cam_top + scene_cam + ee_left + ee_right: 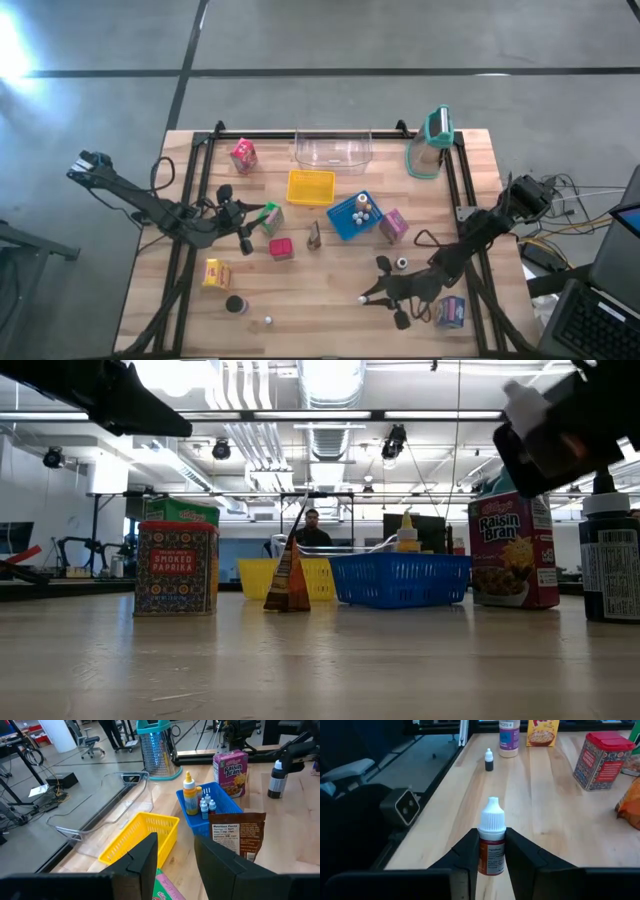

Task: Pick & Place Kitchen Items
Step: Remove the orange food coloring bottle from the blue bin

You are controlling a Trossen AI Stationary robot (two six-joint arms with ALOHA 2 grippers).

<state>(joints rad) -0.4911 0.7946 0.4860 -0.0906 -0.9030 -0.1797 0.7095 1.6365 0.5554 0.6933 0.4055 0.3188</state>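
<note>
My right gripper (pixel 491 852) is squeezed on a little bottle (pixel 491 840) above the table's near edge. My left gripper (pixel 175 862) is empty near a green carton (pixel 271 214) beside the yellow basket (pixel 142 832). The blue basket (pixel 227 805) has some bottles. Many cartons wait on the table (pixel 320 295).

**Wooden table crowded with small goods**

A light wooden table (pixel 330 300) carries a yellow basket (pixel 310 187), a blue basket (pixel 355 216), a clear tray (pixel 333 150) and a teal-topped grater (pixel 430 143). Loose on it stand a red paprika tin (pixel 281 248), a Raisin Bran carton (pixel 393 225), a pink carton (pixel 243 155) and a yellow carton (pixel 216 273).
</note>
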